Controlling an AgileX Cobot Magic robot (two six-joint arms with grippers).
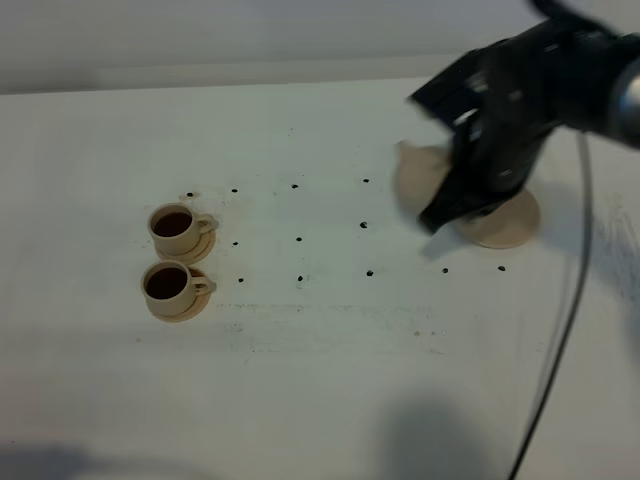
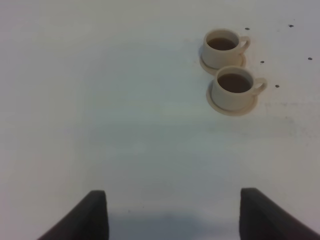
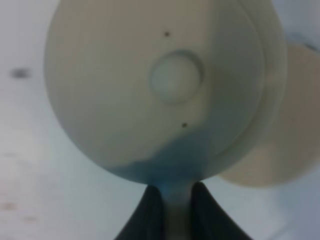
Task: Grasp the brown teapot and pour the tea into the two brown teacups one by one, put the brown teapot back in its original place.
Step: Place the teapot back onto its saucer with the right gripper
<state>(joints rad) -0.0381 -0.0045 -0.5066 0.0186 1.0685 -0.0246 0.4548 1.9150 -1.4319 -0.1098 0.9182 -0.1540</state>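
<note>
The brown teapot is held by its loop handle in my right gripper, off the table, just left of the flat round disc that is its original place. In the right wrist view the knobbed lid fills the frame, the gripper pinches the handle, and the disc shows beside and below the pot. The two brown teacups stand on their saucers at the left, both holding dark tea. My left gripper is open and empty, well back from the cups.
Small dark dots are spread over the white table between the cups and the disc. A black cable hangs from the right arm down to the front edge. The table's far edge meets a pale wall.
</note>
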